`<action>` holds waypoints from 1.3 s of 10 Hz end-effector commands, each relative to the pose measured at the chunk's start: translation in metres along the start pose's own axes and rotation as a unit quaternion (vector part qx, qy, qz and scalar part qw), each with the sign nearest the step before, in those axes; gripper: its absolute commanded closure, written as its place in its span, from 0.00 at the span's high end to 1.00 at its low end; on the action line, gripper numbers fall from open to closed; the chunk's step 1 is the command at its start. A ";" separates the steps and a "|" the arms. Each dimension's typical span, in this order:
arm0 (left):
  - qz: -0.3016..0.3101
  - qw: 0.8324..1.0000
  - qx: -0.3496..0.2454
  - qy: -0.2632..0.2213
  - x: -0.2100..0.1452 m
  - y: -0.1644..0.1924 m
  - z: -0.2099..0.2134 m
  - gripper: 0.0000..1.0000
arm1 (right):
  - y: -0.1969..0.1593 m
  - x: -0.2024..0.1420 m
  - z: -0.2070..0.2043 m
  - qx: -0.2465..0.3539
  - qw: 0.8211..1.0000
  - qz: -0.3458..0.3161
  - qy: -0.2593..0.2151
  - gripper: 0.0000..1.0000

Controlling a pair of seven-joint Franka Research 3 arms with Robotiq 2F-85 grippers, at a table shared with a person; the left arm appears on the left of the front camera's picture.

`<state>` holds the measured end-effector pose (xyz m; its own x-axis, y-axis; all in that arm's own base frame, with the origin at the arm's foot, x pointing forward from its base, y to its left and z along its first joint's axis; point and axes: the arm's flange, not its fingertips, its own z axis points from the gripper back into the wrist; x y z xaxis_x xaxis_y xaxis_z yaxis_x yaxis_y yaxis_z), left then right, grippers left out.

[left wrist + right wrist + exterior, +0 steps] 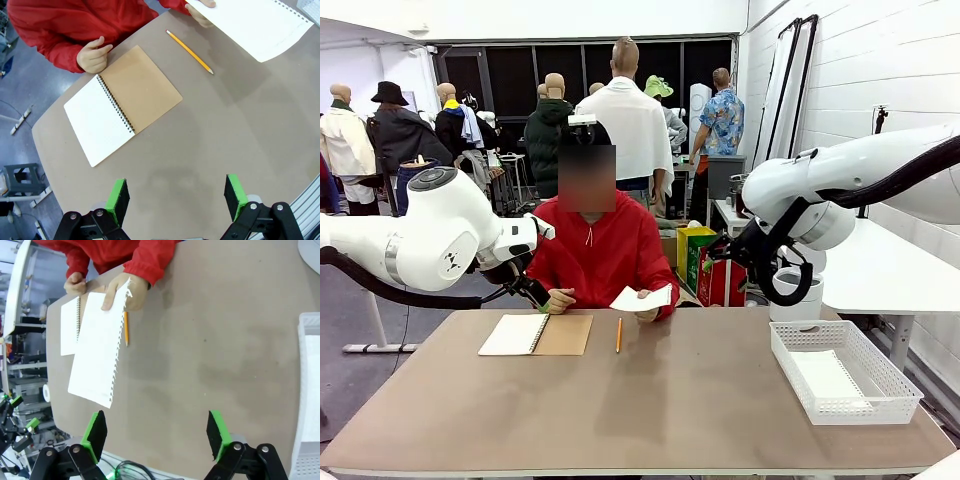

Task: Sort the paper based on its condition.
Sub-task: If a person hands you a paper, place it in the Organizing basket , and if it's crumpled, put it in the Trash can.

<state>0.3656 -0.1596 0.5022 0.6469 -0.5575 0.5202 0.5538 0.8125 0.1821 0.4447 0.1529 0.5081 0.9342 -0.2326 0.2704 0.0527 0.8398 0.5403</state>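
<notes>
The table (700, 390) bears a notebook (535, 334), pencil (618, 334) and basket (843, 371).

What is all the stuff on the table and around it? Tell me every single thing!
paper sheet: one, white, torn holes along one edge, held up over the table by the person's hand
paper in basket: white, lying flat inside; count unclear
notebook: one, brown cover, open to a white page, on the table
pencil: one, yellow, on the table beside the notebook
basket: one, white mesh, on the table's right side
table: one, brown-grey
person's hand: holding the sheet; red sleeve
left gripper: green pads, open, empty
right gripper: green pads, open, empty
</notes>
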 end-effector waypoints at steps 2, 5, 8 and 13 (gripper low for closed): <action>-0.003 1.000 -0.001 -0.002 -0.001 0.001 -0.001 1.00 | 0.000 0.000 0.000 0.000 1.000 0.000 0.000 1.00; -0.003 1.000 -0.001 -0.002 -0.001 0.001 -0.001 1.00 | -0.022 0.016 -0.028 0.073 0.987 -0.138 0.037 1.00; -0.003 1.000 -0.001 -0.002 -0.001 0.001 -0.001 1.00 | -0.032 0.026 -0.055 0.133 0.966 -0.214 0.064 1.00; -0.003 1.000 -0.001 -0.002 -0.001 0.001 -0.001 1.00 | -0.037 0.042 -0.101 0.186 0.928 -0.295 0.129 1.00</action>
<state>0.3657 -0.1596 0.5021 0.6470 -0.5575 0.5201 0.5538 0.8125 0.1821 0.5109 0.1585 0.4220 0.8371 -0.4462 -0.3166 0.4964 0.3762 0.7824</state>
